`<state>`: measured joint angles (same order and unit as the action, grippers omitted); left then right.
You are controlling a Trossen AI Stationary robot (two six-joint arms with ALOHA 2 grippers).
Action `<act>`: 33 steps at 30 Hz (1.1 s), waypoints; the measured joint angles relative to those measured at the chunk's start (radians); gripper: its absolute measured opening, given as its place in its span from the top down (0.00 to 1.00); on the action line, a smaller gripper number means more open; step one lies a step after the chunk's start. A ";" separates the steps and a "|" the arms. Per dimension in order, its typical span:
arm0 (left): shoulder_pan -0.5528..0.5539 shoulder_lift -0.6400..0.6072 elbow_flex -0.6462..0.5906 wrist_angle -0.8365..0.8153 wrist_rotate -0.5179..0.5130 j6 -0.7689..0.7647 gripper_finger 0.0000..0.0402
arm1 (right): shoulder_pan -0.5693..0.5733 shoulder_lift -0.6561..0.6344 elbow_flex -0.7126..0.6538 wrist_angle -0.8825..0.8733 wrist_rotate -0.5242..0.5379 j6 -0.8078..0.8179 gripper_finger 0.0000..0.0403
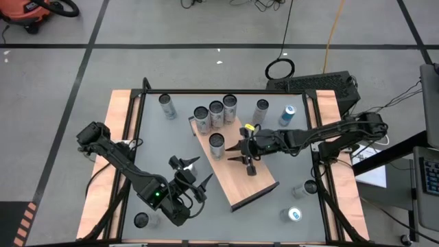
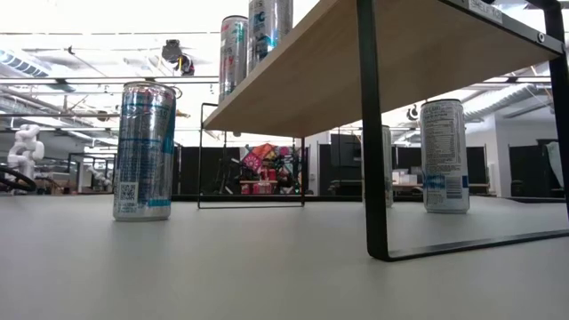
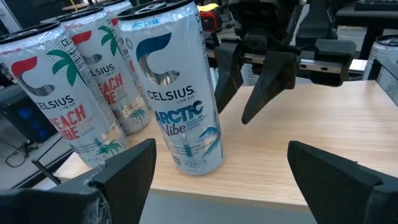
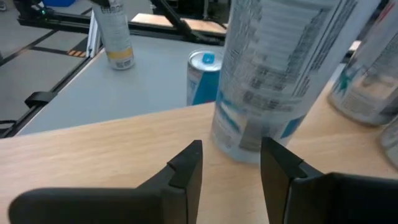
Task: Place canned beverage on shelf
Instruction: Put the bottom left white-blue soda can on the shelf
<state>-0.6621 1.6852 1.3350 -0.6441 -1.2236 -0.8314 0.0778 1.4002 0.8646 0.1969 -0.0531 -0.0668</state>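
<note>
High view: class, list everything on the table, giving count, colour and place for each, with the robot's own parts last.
shelf: one, light-brown wood board, slantwise mid-table.
cans on the shelf: four, silvery; three clustered at its far end, one alone nearer the middle.
cans on the table: seven, silvery, some blue; three along the far side, three near the front, one partly hidden by the left gripper.
table: one, grey top.
left gripper: one, dark, open, beside the shelf's left edge.
right gripper: one, dark, nearly closed, empty, over the shelf.

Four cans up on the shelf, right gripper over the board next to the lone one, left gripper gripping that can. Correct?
Not quite: the left gripper is open and empty, short of the can. The left wrist view shows it. Four cans on the shelf and the right gripper placement hold.
</note>
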 joint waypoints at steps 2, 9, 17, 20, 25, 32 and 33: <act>0.000 0.000 0.000 0.000 0.000 0.000 0.11 | 0.011 0.000 0.000 -0.003 0.000 0.003 0.76; 0.000 0.000 0.000 -0.002 -0.001 0.000 0.11 | 0.068 0.000 0.000 0.031 -0.004 0.003 0.76; 0.003 0.000 0.000 -0.002 -0.014 0.000 0.11 | 0.096 0.052 0.001 0.218 -0.004 0.002 0.76; 0.003 0.000 0.000 -0.001 -0.015 -0.001 0.11 | 0.090 0.071 0.001 0.248 -0.001 -0.002 0.76; 0.003 0.000 0.000 0.000 -0.016 -0.001 0.11 | 0.078 0.087 0.002 0.271 0.000 -0.009 0.76; 0.006 0.000 0.000 -0.001 -0.016 0.000 0.11 | 0.069 0.105 0.002 0.317 0.000 -0.040 0.76; 0.006 0.000 0.000 -0.001 -0.016 0.000 0.11 | 0.068 0.104 0.002 0.325 0.000 -0.047 0.76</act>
<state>-0.6563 1.6848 1.3350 -0.6449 -1.2392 -0.8318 0.1457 1.5045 0.8665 0.5216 -0.0532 -0.1137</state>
